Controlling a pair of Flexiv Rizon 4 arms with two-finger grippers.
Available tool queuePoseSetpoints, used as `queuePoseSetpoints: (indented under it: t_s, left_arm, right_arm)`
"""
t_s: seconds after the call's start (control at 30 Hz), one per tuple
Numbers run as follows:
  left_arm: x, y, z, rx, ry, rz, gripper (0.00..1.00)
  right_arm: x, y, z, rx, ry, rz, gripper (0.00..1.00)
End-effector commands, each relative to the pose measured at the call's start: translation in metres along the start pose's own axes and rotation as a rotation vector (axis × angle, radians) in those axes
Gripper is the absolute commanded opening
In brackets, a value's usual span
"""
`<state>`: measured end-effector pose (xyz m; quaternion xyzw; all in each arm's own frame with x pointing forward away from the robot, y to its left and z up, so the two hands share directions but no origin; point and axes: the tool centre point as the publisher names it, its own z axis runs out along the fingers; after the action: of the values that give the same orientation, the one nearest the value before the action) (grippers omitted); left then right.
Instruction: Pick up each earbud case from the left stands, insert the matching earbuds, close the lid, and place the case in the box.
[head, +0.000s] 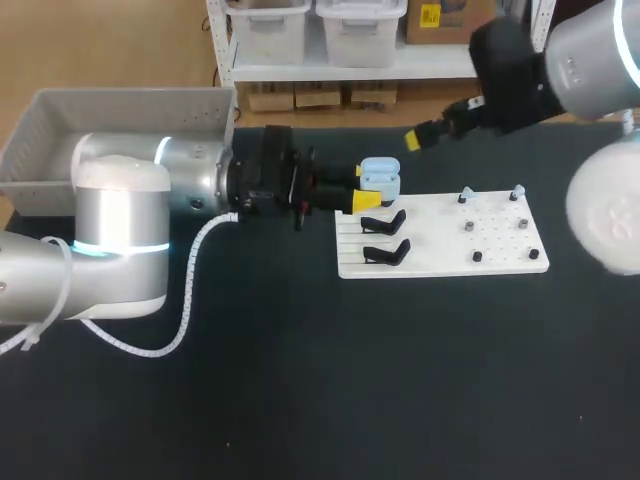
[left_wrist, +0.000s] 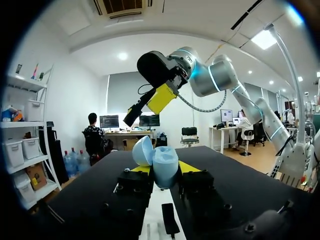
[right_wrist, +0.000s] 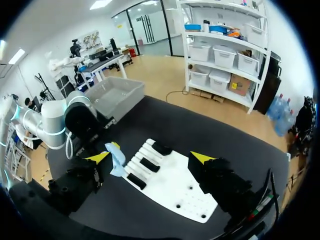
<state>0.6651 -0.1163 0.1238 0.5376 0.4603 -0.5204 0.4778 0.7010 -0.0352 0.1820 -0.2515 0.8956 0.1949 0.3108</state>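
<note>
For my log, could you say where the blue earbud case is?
In head view, the left gripper holds the earbud case at the white board's far-left corner.

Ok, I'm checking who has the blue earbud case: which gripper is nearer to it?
Left. The left gripper is shut on the blue earbud case, with a finger on either side. The right gripper hangs open above and beyond it, not touching it.

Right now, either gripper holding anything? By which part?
Left gripper holds the earbud case by the sides of its body, lid open. Right gripper holds nothing.
</note>
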Motion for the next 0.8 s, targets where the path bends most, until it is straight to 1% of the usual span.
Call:
queuePoseSetpoints:
  t_s: [0.03,0.33,0.4,0.6,0.8]
  left_arm:
    - [0.001,0.0,0.0,-0.004,-0.005,0.011,0.0]
    - [0.003,0.0,-0.001,-0.01,-0.006,0.022,0.0]
    - [0.003,0.0,-0.001,-0.01,-0.006,0.022,0.0]
    - [0.003,0.0,-0.001,-0.01,-0.006,0.022,0.0]
    - [0.003,0.0,-0.001,-0.01,-0.006,0.022,0.0]
  right_arm:
    - [0.001,-0.011,-0.017,0.189,0.055,-0.001,1.0]
    - [0.025,-0.051,-0.019,0.335,0.231,-0.02,1.0]
    - [0.031,-0.059,-0.019,0.348,0.266,-0.023,1.0]
    - [0.045,-0.084,-0.017,0.419,0.359,-0.04,1.0]
    - [0.06,-0.109,-0.011,0.45,0.421,0.02,1.0]
